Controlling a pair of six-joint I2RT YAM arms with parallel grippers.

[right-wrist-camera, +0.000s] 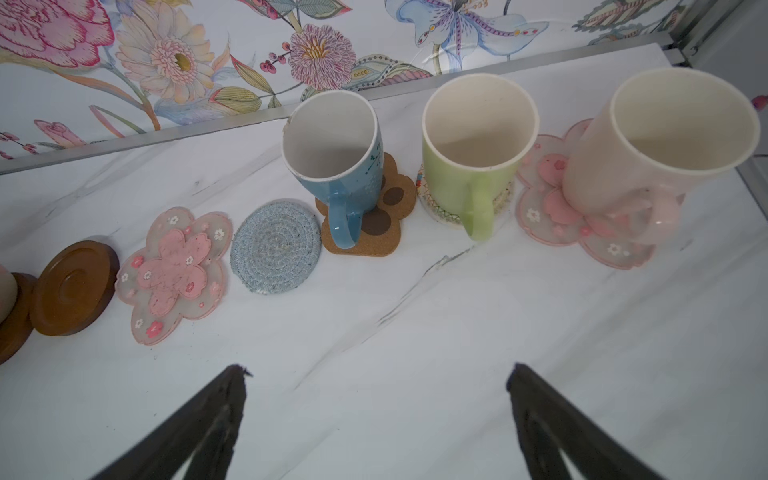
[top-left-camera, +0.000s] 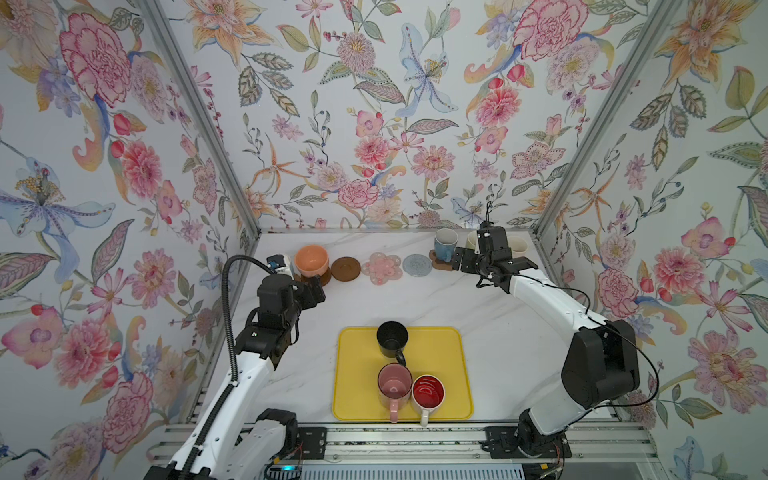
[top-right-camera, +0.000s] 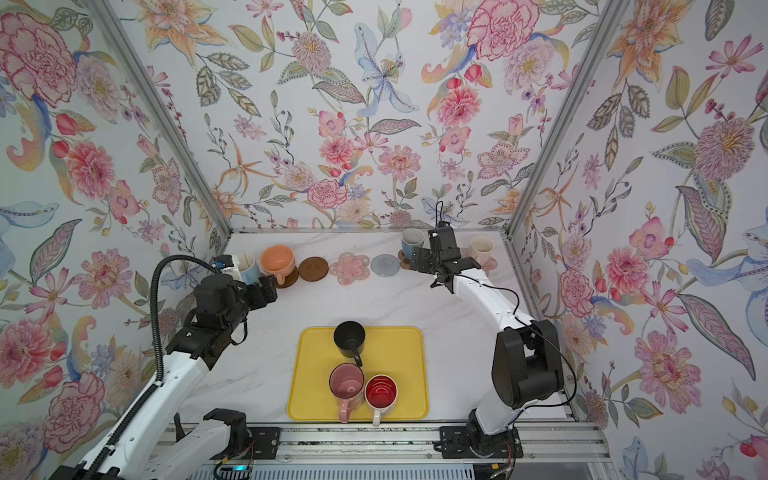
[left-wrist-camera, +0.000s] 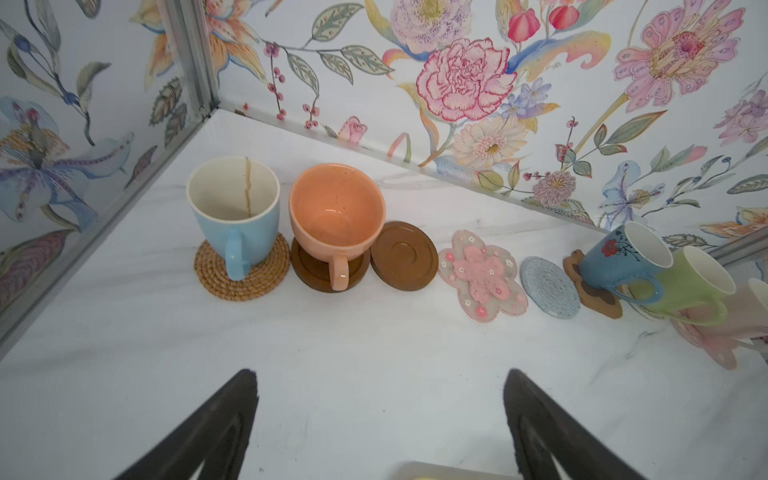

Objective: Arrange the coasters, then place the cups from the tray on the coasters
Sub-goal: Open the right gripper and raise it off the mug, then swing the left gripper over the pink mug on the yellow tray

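Left gripper (left-wrist-camera: 380,372) and right gripper (right-wrist-camera: 377,367) gape empty; upper right in both top views, the arm nearly hides the green mug (right-wrist-camera: 461,178).

- We see a white-shelled left arm (top-left-camera: 251,378) and a white-shelled right arm (top-left-camera: 548,299), both with black joint housings.
- We note a black ribbed cable conduit (top-left-camera: 225,299) on the left arm and a thin black wire (top-left-camera: 658,376) on the right.
- The left end effector (left-wrist-camera: 380,374) and right end effector (right-wrist-camera: 376,368) have dark tapered fingers (left-wrist-camera: 224,424).
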